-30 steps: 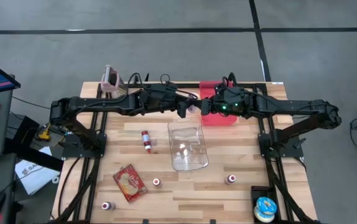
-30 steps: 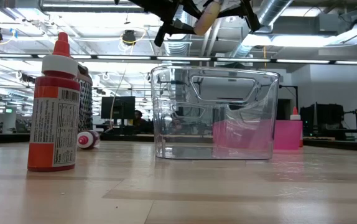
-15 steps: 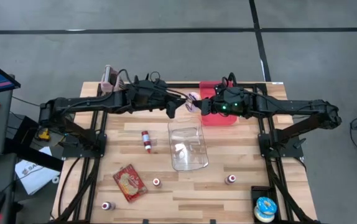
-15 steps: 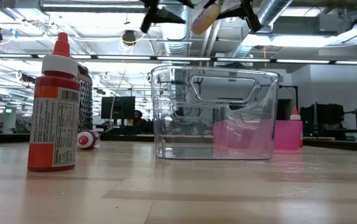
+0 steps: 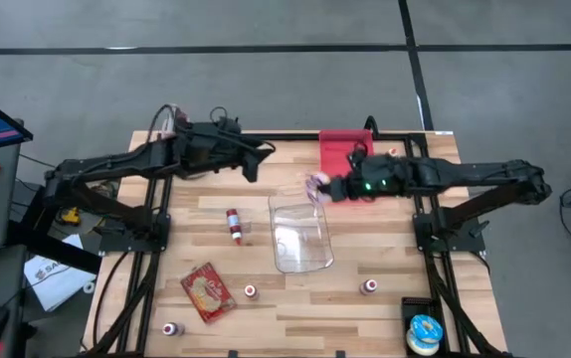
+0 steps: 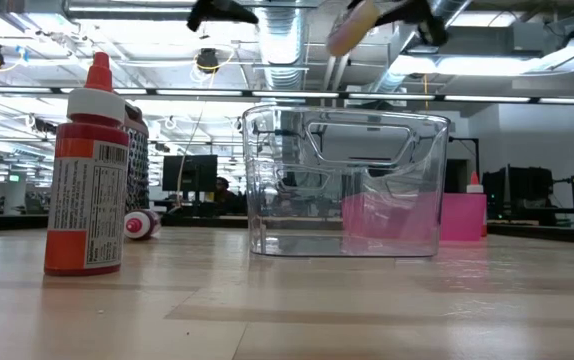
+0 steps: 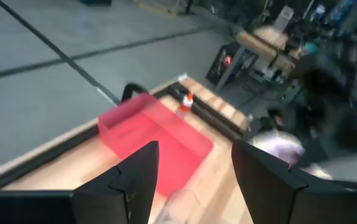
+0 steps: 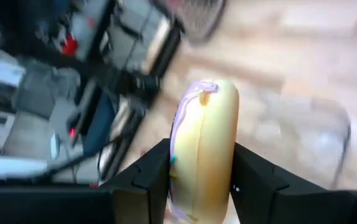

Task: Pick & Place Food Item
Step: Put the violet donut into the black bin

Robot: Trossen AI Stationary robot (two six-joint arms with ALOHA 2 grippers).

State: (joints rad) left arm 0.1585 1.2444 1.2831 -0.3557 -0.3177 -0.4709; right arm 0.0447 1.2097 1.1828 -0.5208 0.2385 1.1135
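Two arms hang over the far half of the worktop, and only one is loaded. On the left, the left gripper [image 5: 256,164] sits near the far edge with its fingers spread and nothing between them, as its wrist view confirms; it is drawing back to the left. Nearer the front-left corner lie a red packet [image 5: 208,291] and, up from it, a small red-capped bottle [image 5: 234,225]. At the middle stands the clear container [image 5: 301,235], apparently with nothing in it. Just above that container's far rim the right gripper [image 5: 317,186] is clenched on the food item [image 8: 203,149], a pale yellow doughnut with purple icing, held well clear of the wood. Behind it, at the far edge, is the pink bin [image 5: 345,151]. Judging by this, the pick is done and the place remains: the item has yet to be lowered and let go, probably into the clear container.
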